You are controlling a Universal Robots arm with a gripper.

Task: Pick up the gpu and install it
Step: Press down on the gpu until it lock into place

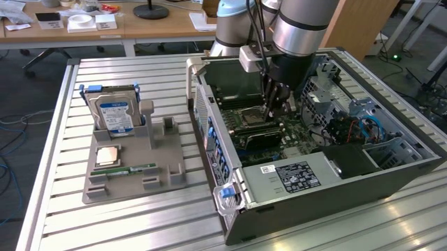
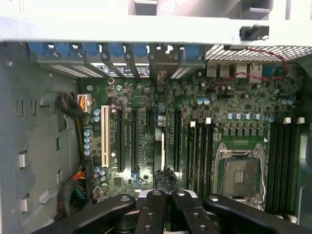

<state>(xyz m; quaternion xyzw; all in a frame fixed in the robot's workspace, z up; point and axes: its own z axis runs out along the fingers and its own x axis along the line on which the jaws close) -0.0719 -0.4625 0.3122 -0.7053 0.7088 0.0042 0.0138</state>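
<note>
Inside the case point(image 1: 391, 178), one closed hand point(image 2: 165, 200) pinches one gpu point(image 2: 159, 161).

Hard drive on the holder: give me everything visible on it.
The hard drive is a silvery metal block with a blue and white label on the face turned to the camera. It stands upright on its short end, leaning slightly back, seated in a slot at the far end of the grey holder, on the exterior view's left of the computer case. A dark frame with blue tabs sits along its top edge. Only the holder and that frame appear to touch it.
</note>
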